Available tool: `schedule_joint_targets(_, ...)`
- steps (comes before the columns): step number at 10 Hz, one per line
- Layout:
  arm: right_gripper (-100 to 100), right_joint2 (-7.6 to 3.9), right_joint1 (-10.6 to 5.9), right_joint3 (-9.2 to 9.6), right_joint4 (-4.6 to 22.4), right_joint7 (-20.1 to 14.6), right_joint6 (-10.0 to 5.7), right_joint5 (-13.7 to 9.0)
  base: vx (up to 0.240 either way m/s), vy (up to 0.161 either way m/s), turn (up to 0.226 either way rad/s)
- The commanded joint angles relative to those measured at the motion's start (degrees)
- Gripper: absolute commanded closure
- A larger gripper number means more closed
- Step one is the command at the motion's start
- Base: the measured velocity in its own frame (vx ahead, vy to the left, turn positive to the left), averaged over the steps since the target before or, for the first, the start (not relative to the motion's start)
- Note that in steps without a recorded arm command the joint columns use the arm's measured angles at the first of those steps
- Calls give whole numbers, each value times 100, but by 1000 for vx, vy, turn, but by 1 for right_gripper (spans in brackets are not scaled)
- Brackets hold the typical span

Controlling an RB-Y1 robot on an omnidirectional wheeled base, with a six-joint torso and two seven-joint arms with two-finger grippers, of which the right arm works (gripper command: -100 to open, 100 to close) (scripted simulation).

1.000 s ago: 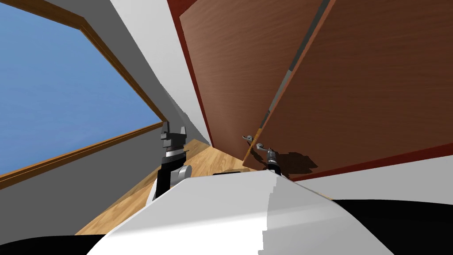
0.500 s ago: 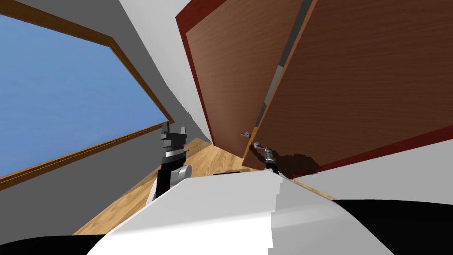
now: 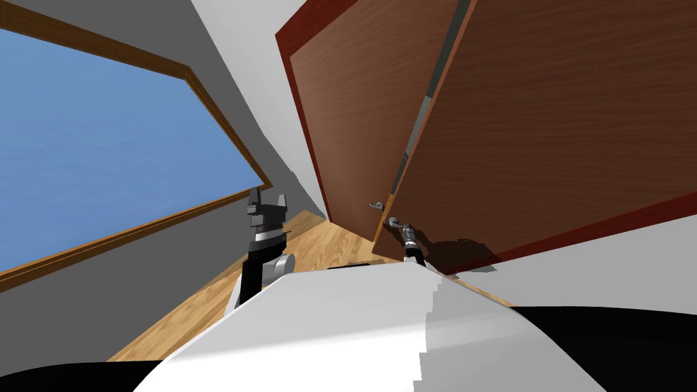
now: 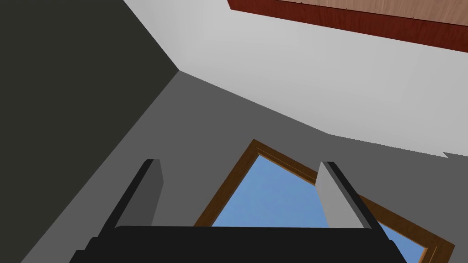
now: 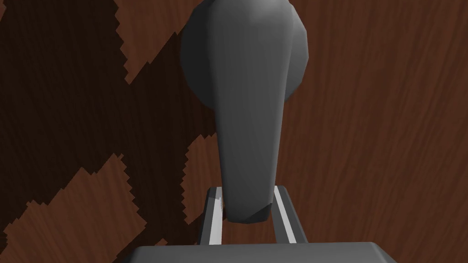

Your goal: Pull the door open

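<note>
Our right jaws are closed on the grey lever handle (image 5: 247, 118), but only on its very tip. The two fingers (image 5: 213, 219) press its sides at the rounded end, and most of the lever runs on beyond them toward its round base on the door. The handle sits near the free edge of the brown wood-grain door (image 3: 544, 136). That edge stands swung out from the dark red frame (image 3: 285, 46), so the door is ajar just ahead of us and to our right.

The main risk, as we judge it, is losing this shallow hold. The door travels on an arc, so a straight pull would twist the lever between the thin blades and slide them off its end. Any downward load could also rotate the lever and loosen the pinch.

A second risk is the door itself. We stand close, and a wider swing may bring its edge against our right arm or base.

Our left arm (image 3: 262, 238) is raised on our left, its jaws wide apart and empty.
</note>
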Motion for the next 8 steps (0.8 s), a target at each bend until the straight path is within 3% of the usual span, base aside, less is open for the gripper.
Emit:
schedule_joint_targets(1,100,48,-207,81,286,-14,-192,44,-20,-16,10)
schedule_joint_targets(2,100,-17,-182,13,357,-4,-200,10,-9,-18,-22)
schedule_joint_targets(3,100,-47,-177,92,393,-84,-274,63,-149,11,81)
schedule_joint_targets(6,100,-64,-162,183,433,-166,-304,125,-169,2,57)
schedule_joint_targets(8,100,-64,-162,183,377,-166,-304,125,-33,2,-7)
